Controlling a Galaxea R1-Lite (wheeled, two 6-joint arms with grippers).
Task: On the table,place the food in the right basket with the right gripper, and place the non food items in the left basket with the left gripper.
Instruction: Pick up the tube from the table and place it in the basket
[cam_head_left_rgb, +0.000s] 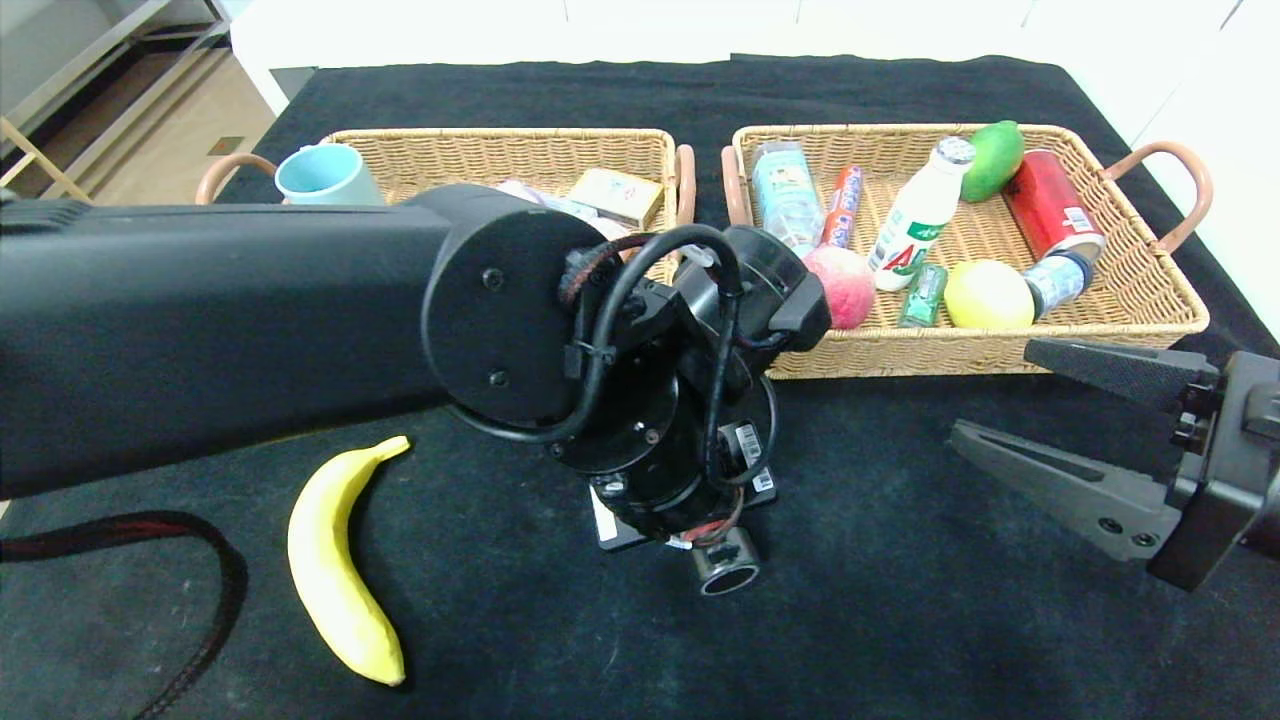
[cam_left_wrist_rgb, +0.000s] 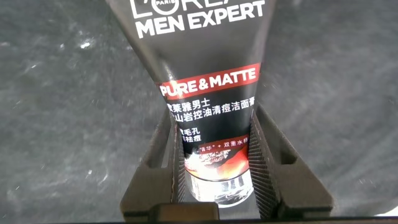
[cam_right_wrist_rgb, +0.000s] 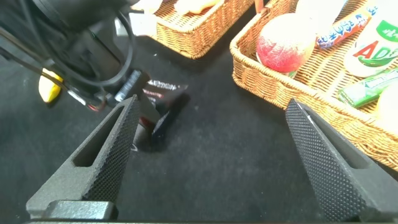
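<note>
Tube of face wash between the left gripper's fingers

Tube is held just off the black table, in front of the gap between the two baskets. It is a dark plastic face-wash tube with white lettering, a red band and a clear cap end. The left gripper is down over it, one finger on each side of the cap end, clamped on it. In the head view the left arm hides the tube.

The step in hand looks like the pick-up of this non-food item. The next move probably calls for a firm hold, a further lift, then a carry back to the left basket, which already holds a blue cup and a small box.

The right gripper hovers wide open near the front of the right basket, holding nothing. That basket holds fruit, bottles and a can. A banana lies on the table near the robot's left side, still to be sorted.
</note>
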